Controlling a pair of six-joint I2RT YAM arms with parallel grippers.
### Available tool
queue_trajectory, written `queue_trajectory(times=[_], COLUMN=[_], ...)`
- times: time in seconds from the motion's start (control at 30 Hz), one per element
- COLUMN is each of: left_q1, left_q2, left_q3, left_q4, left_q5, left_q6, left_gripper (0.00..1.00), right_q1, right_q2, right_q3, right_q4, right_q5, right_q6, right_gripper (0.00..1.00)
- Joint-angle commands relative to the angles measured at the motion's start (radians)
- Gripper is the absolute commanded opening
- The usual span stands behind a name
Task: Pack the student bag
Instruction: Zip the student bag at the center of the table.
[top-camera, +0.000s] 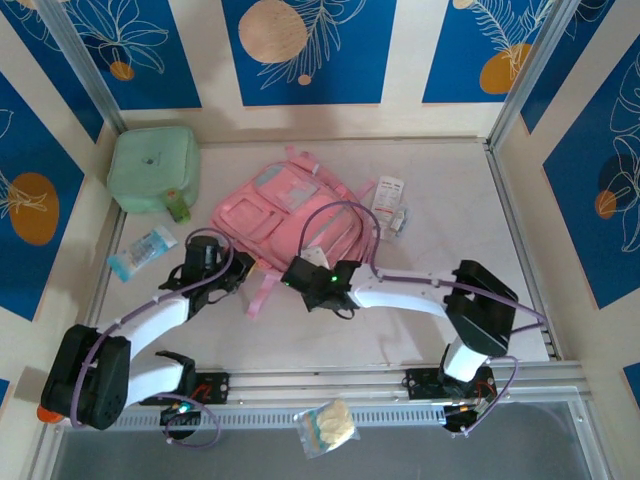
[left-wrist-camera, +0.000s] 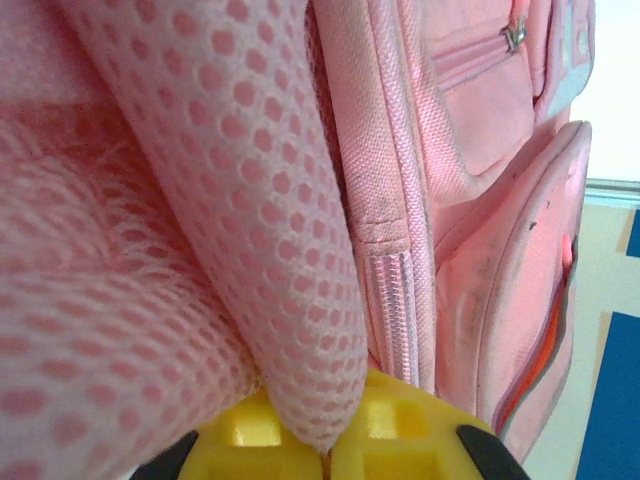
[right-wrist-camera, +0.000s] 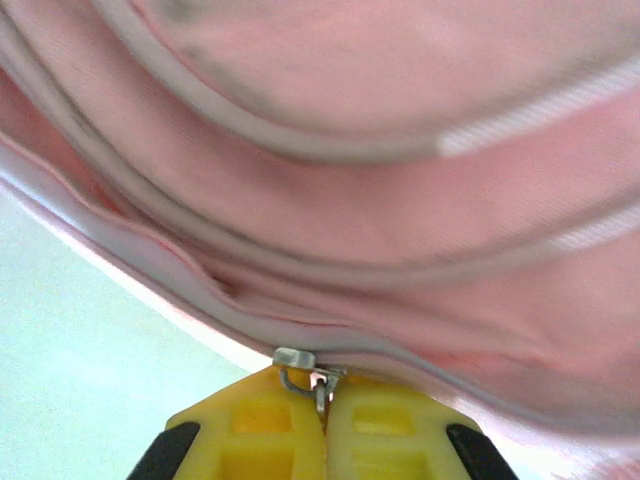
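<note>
Just ahead of the left end effector (left-wrist-camera: 325, 445), the bag (top-camera: 290, 210) lies on the counter (top-camera: 450, 235). This end effector is clamped on the bag's mesh (left-wrist-camera: 250, 200). The right end effector (right-wrist-camera: 322, 425), at the bag's near edge, is closed tight on a zip pull (right-wrist-camera: 300, 362).

Pale table (top-camera: 455, 185) in the top view, and the student bag (top-camera: 285, 210) lies flat right at its centre, straps trailing toward six o'clock. Up at ten o'clock sits a mint-green soft case (top-camera: 150, 165) in the corner, with a small green item (top-camera: 179, 207) touching its near edge. At nine o'clock there's a blue-and-white packet (top-camera: 143, 250), well apart from the bag. At two o'clock of the bag lie white packets (top-camera: 391, 203), just beside it.
</note>
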Motion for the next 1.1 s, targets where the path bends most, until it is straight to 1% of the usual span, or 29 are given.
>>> queue_trajectory(times=[0.0, 0.1, 0.17, 0.27, 0.37, 0.4, 0.43, 0.5, 0.57, 0.63, 0.67, 0.73, 0.77, 0.8, 0.83, 0.9, 0.93, 1.0, 1.07], left_q1=[0.090, 0.116, 0.122, 0.123, 0.131, 0.134, 0.140, 0.142, 0.143, 0.138, 0.131, 0.115, 0.096, 0.063, 0.035, -0.039, -0.071, -0.143, -0.205], left_q2=[0.028, 0.110, 0.171, 0.252, 0.313, 0.321, 0.318, 0.269, 0.220, 0.186, 0.165, 0.106, 0.060, 0.013, -0.025, -0.093, -0.117, -0.168, -0.184], left_q3=[0.093, 0.169, 0.209, 0.245, 0.317, 0.336, 0.341, 0.286, 0.232, 0.207, 0.176, 0.079, 0.016, -0.033, -0.049, -0.028, -0.027, -0.070, -0.083], left_q4=[-0.018, -0.042, -0.034, 0.052, 0.041, 0.013, -0.001, 0.024, 0.041, 0.001, 0.010, 0.086, 0.148, 0.171, 0.145, 0.018, -0.014, 0.031, 0.069], left_q5=[-0.017, 0.024, 0.056, 0.105, 0.154, 0.160, 0.155, 0.104, 0.090, 0.104, 0.114, 0.113, 0.088, 0.048, 0.019, -0.043, -0.077, -0.158, -0.222], left_q6=[0.130, 0.188, 0.203, 0.195, 0.229, 0.246, 0.253, 0.250, 0.245, 0.237, 0.210, 0.111, 0.050, 0.009, -0.008, -0.011, -0.031, -0.114, -0.141], left_gripper=[0.00, 0.00, 0.00, 0.00, 0.00, 0.04, 0.13, 0.27, 0.37, 0.42, 0.44, 0.47, 0.48, 0.49, 0.51, 0.55, 0.55, 0.57, 0.57], right_q1=[-0.014, -0.017, -0.011, 0.027, 0.041, 0.035, 0.032, 0.032, 0.035, 0.035, 0.035, 0.037, 0.040, 0.041, 0.042, 0.046, 0.047, 0.049, 0.051], right_q2=[-0.073, -0.098, -0.096, -0.080, -0.050, -0.037, -0.021, 0.011, 0.032, 0.043, 0.046, 0.047, 0.048, 0.047, 0.047, 0.047, 0.049, 0.054, 0.059], right_q3=[-0.055, -0.066, -0.048, 0.005, 0.065, 0.081, 0.096, 0.128, 0.141, 0.144, 0.146, 0.145, 0.144, 0.142, 0.142, 0.138, 0.134, 0.135, 0.138], right_q4=[-0.191, -0.238, -0.241, -0.153, -0.065, -0.043, -0.035, -0.043, -0.039, -0.030, -0.027, -0.027, -0.029, -0.033, -0.036, -0.036, -0.034, -0.035, -0.041], right_q5=[0.076, 0.102, 0.084, 0.001, -0.093, -0.117, -0.124, -0.103, -0.106, -0.119, -0.123, -0.129, -0.130, -0.130, -0.130, -0.129, -0.127, -0.121, -0.114], right_q6=[0.053, 0.062, 0.051, -0.004, -0.009, -0.007, -0.004, 0.000, -0.005, -0.008, -0.005, 0.003, 0.007, 0.010, 0.013, 0.013, 0.012, 0.014, 0.019], right_gripper=[0.00, 0.00, 0.00, 0.00, 0.00, 0.00, 0.00, 0.00, 0.00, 0.00, 0.00, 0.00, 0.00, 0.00, 0.00, 0.00, 0.00, 0.00, 0.00])
